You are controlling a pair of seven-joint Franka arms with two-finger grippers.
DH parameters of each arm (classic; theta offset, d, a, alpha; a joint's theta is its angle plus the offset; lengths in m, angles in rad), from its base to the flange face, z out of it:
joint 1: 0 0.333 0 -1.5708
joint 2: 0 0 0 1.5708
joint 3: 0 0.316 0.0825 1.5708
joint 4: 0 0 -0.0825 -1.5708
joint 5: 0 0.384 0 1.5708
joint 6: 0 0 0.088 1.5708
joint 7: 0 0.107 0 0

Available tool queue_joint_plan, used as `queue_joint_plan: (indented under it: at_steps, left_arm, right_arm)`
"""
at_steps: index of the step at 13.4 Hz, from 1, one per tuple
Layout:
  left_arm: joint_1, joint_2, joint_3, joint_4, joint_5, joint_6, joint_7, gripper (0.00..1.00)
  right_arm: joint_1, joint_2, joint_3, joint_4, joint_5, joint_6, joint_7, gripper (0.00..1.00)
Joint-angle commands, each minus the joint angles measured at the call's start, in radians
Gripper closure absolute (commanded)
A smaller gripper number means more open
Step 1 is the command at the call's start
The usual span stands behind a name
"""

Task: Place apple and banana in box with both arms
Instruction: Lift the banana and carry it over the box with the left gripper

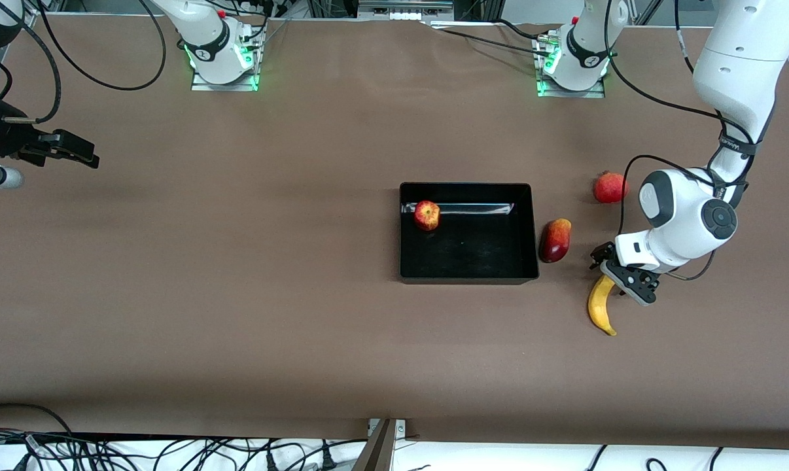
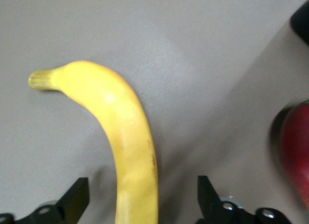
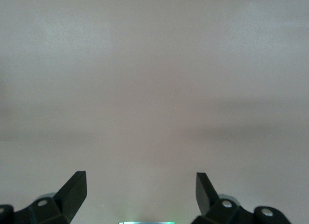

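Front view shows the apple [image 1: 426,215] already lying inside the box [image 1: 468,275], in the corner toward the robots' bases and the right arm's end, so the banana [image 1: 600,307] is what remains. It lies on the tabletop [image 1: 237,294] toward the left arm's end, well apart from the box and nearer to the front camera than the dark-red-and-orange oval fruit [image 1: 555,240] that sits just beside the box wall. The left claw [image 1: 620,278] is down over the banana's end that points toward the bases, its jaws spread wide. In the left wrist view the banana [image 2: 120,137] runs up between the two fingertips [image 2: 77,197] with a gap on each side, its long axis crossing the line between them, its stem tip curving away; the fingers look apart from the peel, though how low they sit I cannot tell. By my judgement the closing would catch the fruit across its width near one end, so it may swing when lifted. A round red fruit with a crown tip [image 1: 610,188] sits close to the left arm's wrist. The right claw [image 1: 74,152] waits over bare tabletop at the right arm's end, and the right wrist view shows its jaws wide too, holding nothing.
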Motion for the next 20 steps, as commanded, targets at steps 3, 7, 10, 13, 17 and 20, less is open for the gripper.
queue_joint_plan:
  at_steps: [3, 7, 10, 13, 17, 20]
  left_arm:
    - [-0.012, -0.003, 0.01, 0.023, 0.032, 0.002, 0.008, 1.0]
    - [-0.035, -0.143, -0.022, 0.015, 0.02, -0.144, 0.009, 1.0]
    - [-0.134, -0.303, -0.093, 0.016, -0.021, -0.297, -0.009, 1.0]
    - [-0.288, -0.351, -0.103, -0.003, -0.087, -0.367, -0.145, 1.0]
    - [-0.373, -0.333, -0.194, -0.114, -0.087, -0.33, -0.27, 1.0]
    - [-0.377, -0.311, -0.195, -0.183, -0.084, -0.245, -0.259, 1.0]
  right_arm:
    - [-0.001, -0.003, -0.006, 0.0, 0.017, -0.005, -0.013, 0.0]
    - [-0.001, -0.001, -0.006, 0.0, 0.017, -0.005, -0.015, 0.0]
    - [-0.001, -0.001, -0.006, 0.0, 0.017, -0.005, -0.017, 0.0]
    - [-0.001, -0.001, -0.007, 0.002, 0.017, -0.005, -0.015, 0.0]
    - [-0.003, -0.001, -0.007, 0.0, 0.017, -0.005, -0.017, 0.0]
    - [-0.003, -0.001, -0.009, 0.0, 0.017, -0.005, -0.017, 0.0]
